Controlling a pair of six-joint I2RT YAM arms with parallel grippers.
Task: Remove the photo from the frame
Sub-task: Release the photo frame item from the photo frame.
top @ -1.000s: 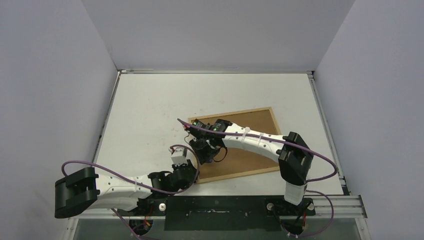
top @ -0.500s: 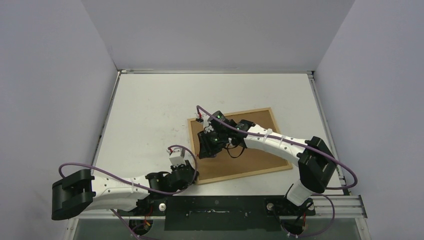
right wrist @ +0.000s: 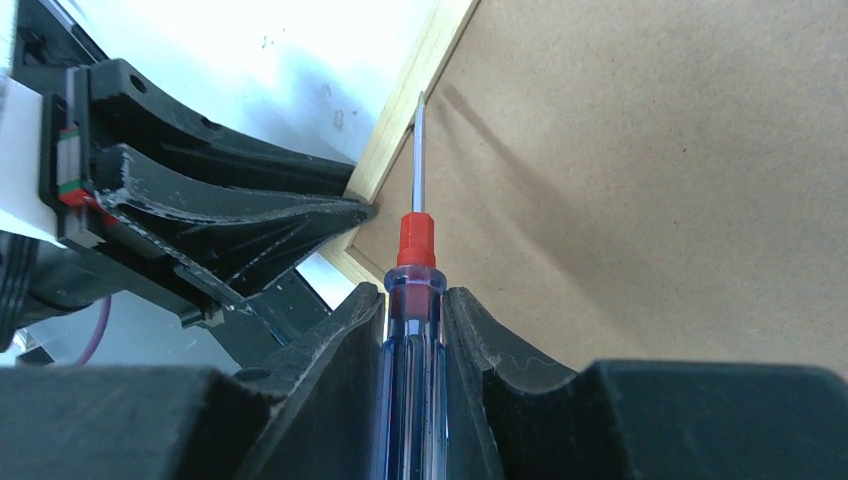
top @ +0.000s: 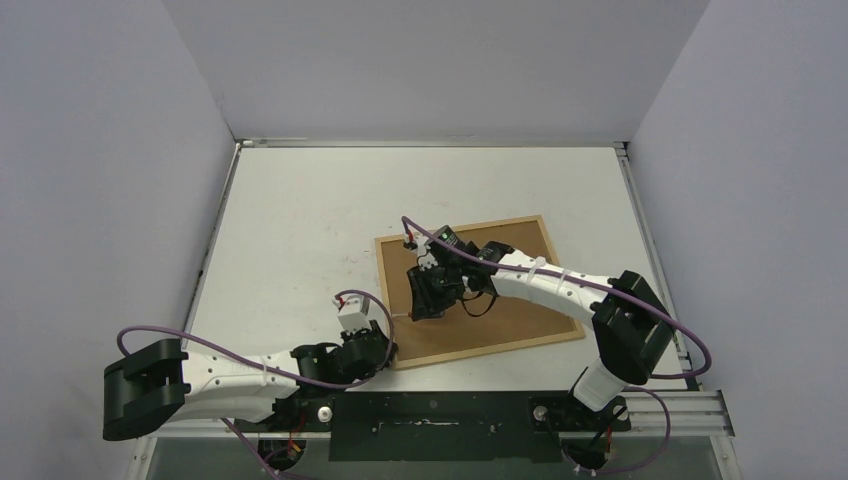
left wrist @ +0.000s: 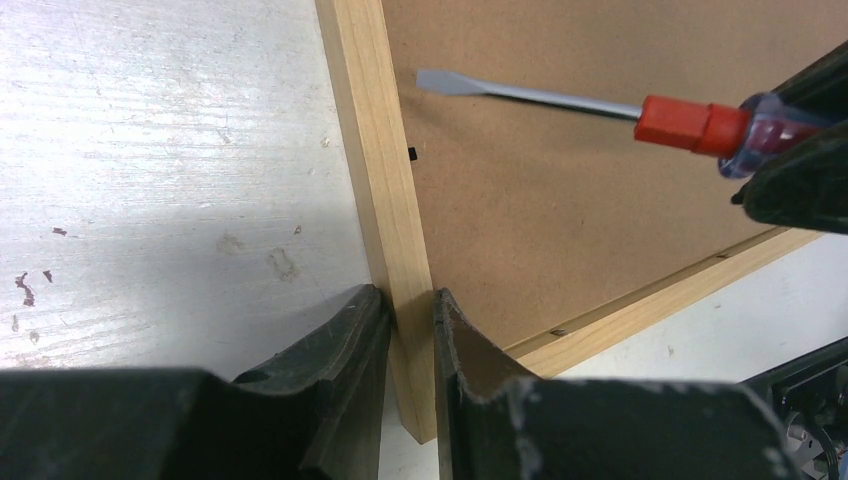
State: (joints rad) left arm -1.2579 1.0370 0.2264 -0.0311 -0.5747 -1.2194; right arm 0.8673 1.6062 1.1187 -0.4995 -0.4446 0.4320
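Observation:
The frame (top: 480, 347) lies face down on the white table, its thin light wooden moulding (left wrist: 375, 150) round a brown backing panel (top: 510, 290). The photo is hidden under that panel. My left gripper (left wrist: 410, 310) is shut on the left moulding near the frame's near-left corner (top: 388, 350). Over the panel's left part, my right gripper (right wrist: 415, 300) is shut on a screwdriver (right wrist: 416, 240) with a clear blue handle and a red collar. Its flat tip (left wrist: 435, 80) hovers just inside the left moulding (right wrist: 420, 75), a little beyond a small black tab (left wrist: 412, 153).
The white table (top: 300, 220) is walled in grey on the left, far and right sides. A black and metal rail (top: 660, 405) with both arm bases runs along the near edge. Purple cables loop from both arms.
My right arm has shifted slightly over the backing panel and turned, bringing the screwdriver's tip toward the left moulding. The left gripper has kept its hold on the frame.

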